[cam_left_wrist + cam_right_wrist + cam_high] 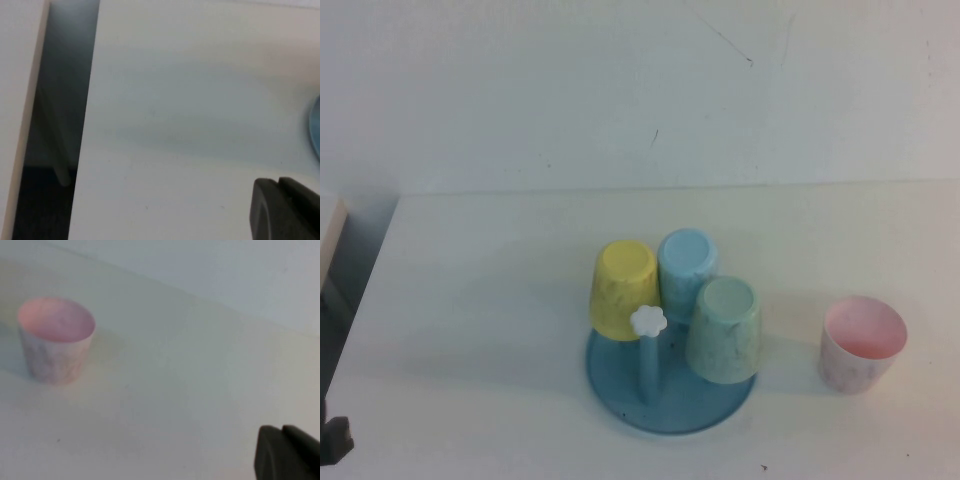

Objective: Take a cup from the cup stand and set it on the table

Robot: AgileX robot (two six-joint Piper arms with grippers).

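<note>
Judging from how things lie, you have the whole job ahead of you: the small yellow plastic tumbler [623, 288] sits upside down on a peg of the round blue plastic tray with upright pegs and white flower knobs [665, 385], which stands near the front edge of the large plain white tabletop [500, 300], about midway along it. A light blue cup [686, 262] and a pale green cup [725, 328] hang inverted on the same stand, touching one another. A pink cup [862, 342] stands upright on the bench toward the right edge, apart from the stand.

Your left gripper [287, 210] hovers by the front left corner, away from the stand; it is closed. Your right gripper [287, 452] waits over bare tabletop with the pink cup ahead of it; it is closed too. Neither touches anything. Reaching, grasping, lifting and setting down all remain.
</note>
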